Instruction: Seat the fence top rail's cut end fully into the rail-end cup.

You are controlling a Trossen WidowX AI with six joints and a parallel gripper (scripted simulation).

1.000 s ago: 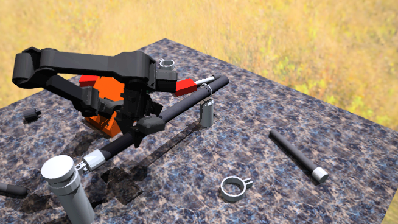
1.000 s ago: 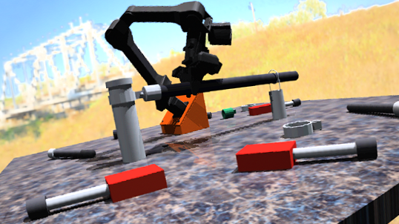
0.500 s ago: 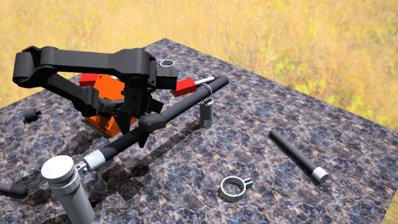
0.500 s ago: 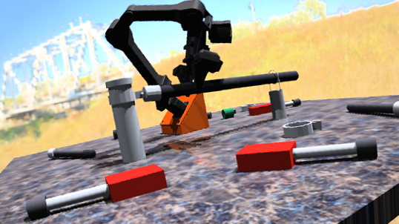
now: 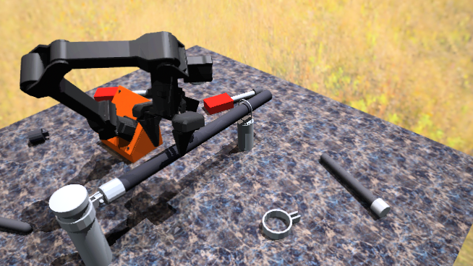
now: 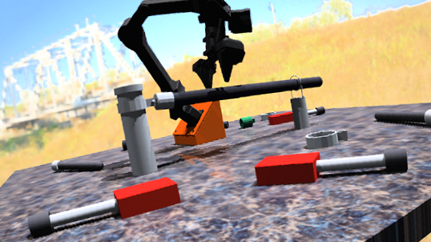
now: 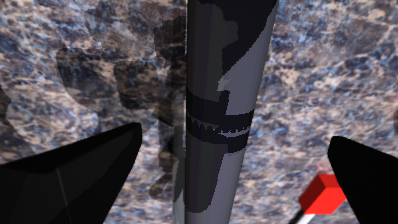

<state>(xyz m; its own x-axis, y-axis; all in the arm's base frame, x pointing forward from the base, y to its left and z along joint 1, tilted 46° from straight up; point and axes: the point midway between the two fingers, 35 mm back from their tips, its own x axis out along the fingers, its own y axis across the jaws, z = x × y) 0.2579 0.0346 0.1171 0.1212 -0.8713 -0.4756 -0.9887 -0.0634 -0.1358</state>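
Observation:
The dark rail [image 5: 217, 126] [image 6: 262, 88] [image 7: 210, 175] runs nearly level through the wire loop of the loop cap [image 5: 246, 123] on the short post [image 5: 246, 139] [image 6: 300, 115]. Its near end is inside the silver rail-end cup [image 5: 113, 189] [image 6: 164, 100]; the depth inside is hidden. The cup hangs on the brace band [image 5: 76, 221] [image 6: 131, 105], high on the big post [image 5: 92, 242] [image 6: 141, 151], just under the post cap [image 5: 69, 199] [image 6: 128, 89]. My gripper [image 5: 170, 149] [image 6: 217, 84] [image 7: 232, 138] is open and empty above the rail's middle, fingertips apart on either side.
Red blocks with silver rods [image 5: 218, 103] [image 6: 146, 196] [image 6: 288, 169] lie around the table. A loose grey band [image 5: 276, 234] [image 6: 321, 141] and a dark rod with a silver end [image 5: 348, 181] [image 6: 403, 116] lie beyond the short post's side. The orange base [image 6: 200, 136] stands behind the rail.

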